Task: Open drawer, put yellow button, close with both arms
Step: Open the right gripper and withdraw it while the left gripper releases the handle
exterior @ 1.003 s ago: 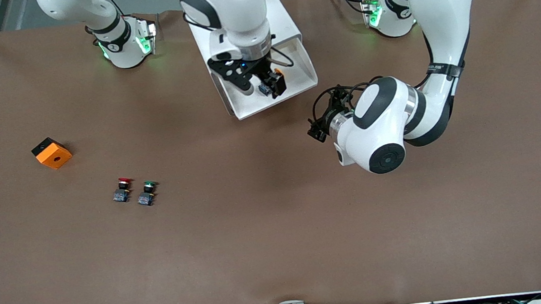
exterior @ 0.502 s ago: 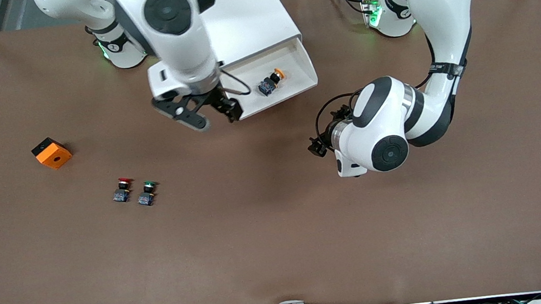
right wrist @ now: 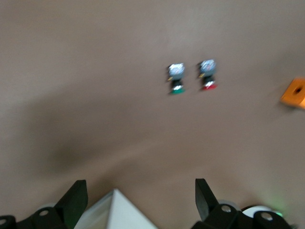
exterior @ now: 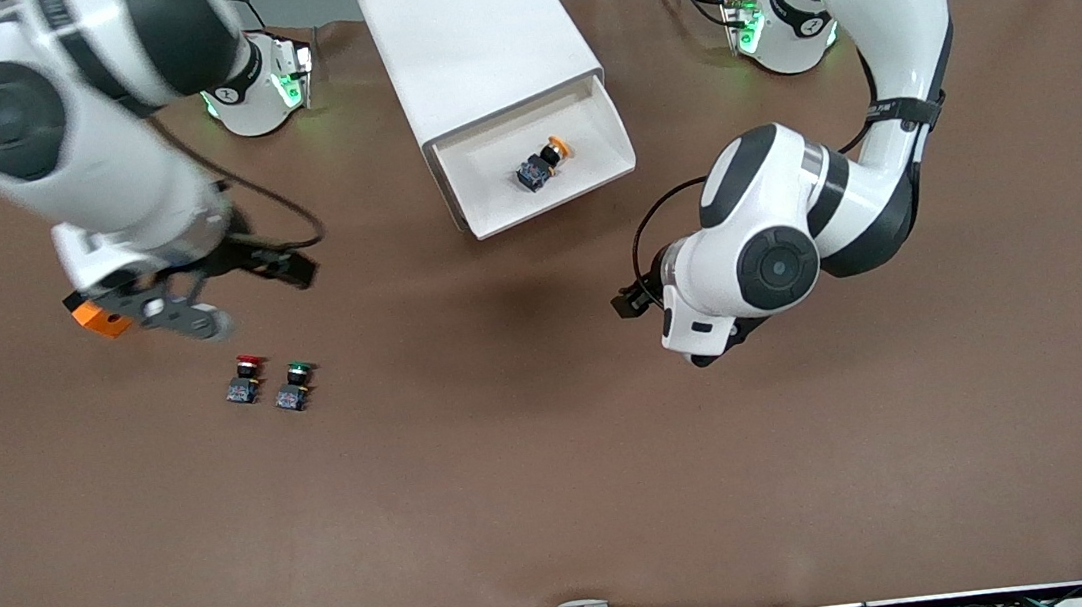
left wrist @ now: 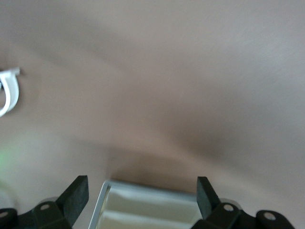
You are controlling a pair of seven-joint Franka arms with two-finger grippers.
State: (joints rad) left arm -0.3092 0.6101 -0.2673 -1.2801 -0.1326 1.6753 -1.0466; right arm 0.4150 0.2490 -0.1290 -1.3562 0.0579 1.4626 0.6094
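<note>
Fingers of both grippers are spread wide and nothing is gripped in either. The right gripper (exterior: 218,292) is held over the bench (exterior: 562,502) toward the right arm's end, above an orange block (exterior: 97,319) and near the red-capped button (exterior: 244,379) and green-capped button (exterior: 293,385), well apart from the cabinet (exterior: 479,44). The left gripper (exterior: 646,297) is held well above the bench, near the drawer (exterior: 619,134) and nearer to the front camera than it.

Two steps are judged done: the drawer is pulled out of the top of the cabinet, and the yellow button (exterior: 542,165) is seen lying on its side on the drawer floor, about midway along. Only the closing is judged left: the drawer front is not yet touched by either gripper, and both would have to be brought against it for the push.
</note>
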